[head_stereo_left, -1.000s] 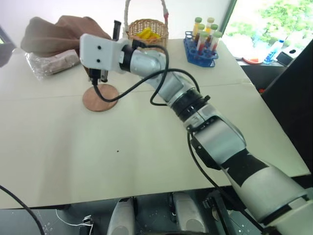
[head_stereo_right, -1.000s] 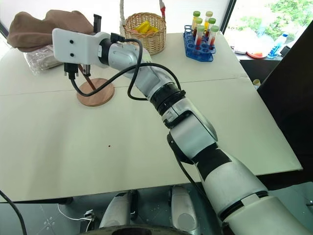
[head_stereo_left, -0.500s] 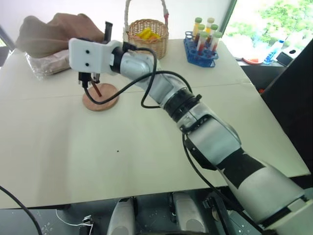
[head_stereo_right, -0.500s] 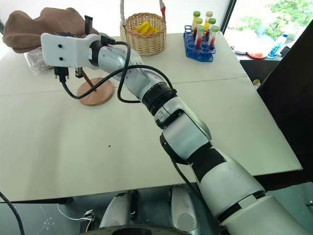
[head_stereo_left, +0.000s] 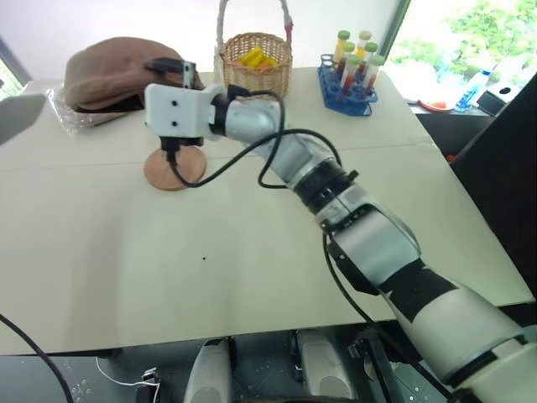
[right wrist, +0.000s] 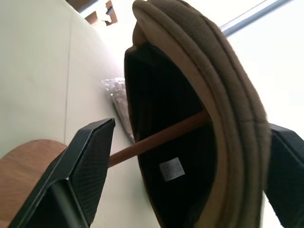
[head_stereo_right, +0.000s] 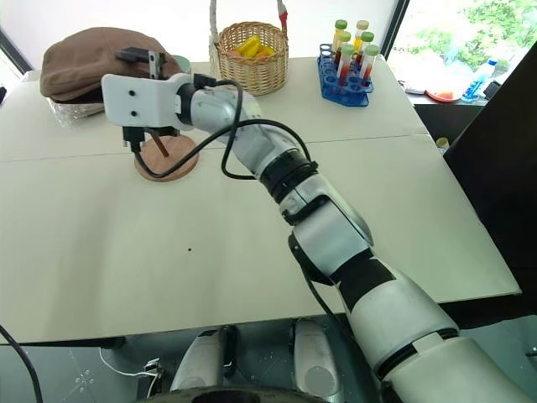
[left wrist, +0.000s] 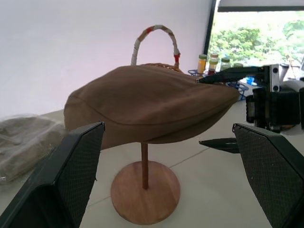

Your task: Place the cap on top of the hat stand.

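No brand name or writing could be read anywhere; a small white tag [right wrist: 170, 169] sewn inside the cap [left wrist: 147, 104] bore faint grey print too small to read.

The cap sat on top of the hat stand [left wrist: 145, 190], near the desk's [head_stereo_right: 252, 252] far left corner, with the stand's thin rod rising into its dark hollow and the round base flat on the desk. The right pincer [left wrist: 228, 110] was spread wide, one black finger above the cap's brim edge and the other below it, neither pressing on the fabric as far as could be seen. The brim lay between those fingers, the rod just past them. The left pincer [left wrist: 178, 178] was also spread, its two fingers standing apart on either side of the cap and stand, well clear of both.

Behind the cap lay a crinkled plastic bag [head_stereo_left: 71, 117] at the far left edge. A wicker basket [head_stereo_right: 249, 54] and a blue tube rack [head_stereo_right: 346, 80] stood along the far edge.
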You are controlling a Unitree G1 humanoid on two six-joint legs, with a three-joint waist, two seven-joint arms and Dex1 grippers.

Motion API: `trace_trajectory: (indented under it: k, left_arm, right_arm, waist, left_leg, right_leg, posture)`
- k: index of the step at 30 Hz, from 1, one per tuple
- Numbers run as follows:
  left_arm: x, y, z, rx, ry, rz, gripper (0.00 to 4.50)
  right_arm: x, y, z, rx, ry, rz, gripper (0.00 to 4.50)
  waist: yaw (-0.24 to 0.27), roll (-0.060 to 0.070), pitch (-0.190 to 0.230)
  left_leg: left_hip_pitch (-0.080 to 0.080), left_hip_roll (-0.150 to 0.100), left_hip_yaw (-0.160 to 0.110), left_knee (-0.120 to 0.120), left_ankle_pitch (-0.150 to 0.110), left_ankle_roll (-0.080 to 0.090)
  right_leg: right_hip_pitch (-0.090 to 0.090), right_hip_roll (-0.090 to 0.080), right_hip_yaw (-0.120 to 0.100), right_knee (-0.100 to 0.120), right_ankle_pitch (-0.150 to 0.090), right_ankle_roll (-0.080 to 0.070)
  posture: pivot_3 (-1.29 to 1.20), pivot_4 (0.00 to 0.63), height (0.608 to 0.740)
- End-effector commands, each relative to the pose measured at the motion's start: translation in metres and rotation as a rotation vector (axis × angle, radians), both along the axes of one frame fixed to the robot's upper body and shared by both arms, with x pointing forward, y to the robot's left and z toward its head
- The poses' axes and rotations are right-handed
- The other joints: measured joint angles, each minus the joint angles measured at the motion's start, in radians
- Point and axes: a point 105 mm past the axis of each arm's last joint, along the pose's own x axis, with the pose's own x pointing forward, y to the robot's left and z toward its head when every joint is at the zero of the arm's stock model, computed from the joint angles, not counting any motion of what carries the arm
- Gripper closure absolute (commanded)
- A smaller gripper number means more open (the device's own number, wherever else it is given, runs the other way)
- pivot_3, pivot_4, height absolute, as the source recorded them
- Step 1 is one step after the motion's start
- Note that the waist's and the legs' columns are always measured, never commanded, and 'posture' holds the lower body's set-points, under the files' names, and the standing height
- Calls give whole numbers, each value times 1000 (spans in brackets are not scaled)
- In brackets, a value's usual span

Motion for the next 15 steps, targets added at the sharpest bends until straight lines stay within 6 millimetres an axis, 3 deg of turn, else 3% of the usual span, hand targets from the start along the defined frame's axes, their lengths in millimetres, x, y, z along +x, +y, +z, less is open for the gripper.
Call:
trace_trajectory:
  k: [1,6,9,15]
  left_arm:
    - [0,-15,14,92,-40,-43,0]
    - [8,-31,10,175,-17,-104,0]
    - [19,-35,3,295,-15,-84,0]
    - [23,-45,9,530,-91,-72,0]
  right_arm:
    - [-15,-18,32,72,-61,34,26]
    - [-42,-53,68,162,-155,72,26]
    - [-56,-92,78,204,21,115,26]
    - [-47,-163,66,236,549,-4,26]
  waist:
    - [1,0,0]
    - [2,1,1]
    - [2,1,1]
    - [23,1,1]
  left_leg:
    - [0,0,0,0,0,0]
    - [0,0,0,0,0,0]
    - [0,0,0,0,0,0]
    - [0,0,2,1,0,0]
  right_leg:
    - [0,0,0,0,0,0]
    - [-1,0,0,0,0,0]
    - [-1,1,0,1,0,0]
    - [0,0,0,0,-1,-2]
  posture:
    - [0,150,740]
    - [0,150,740]
    - [0,150,740]
    - [0,150,740]
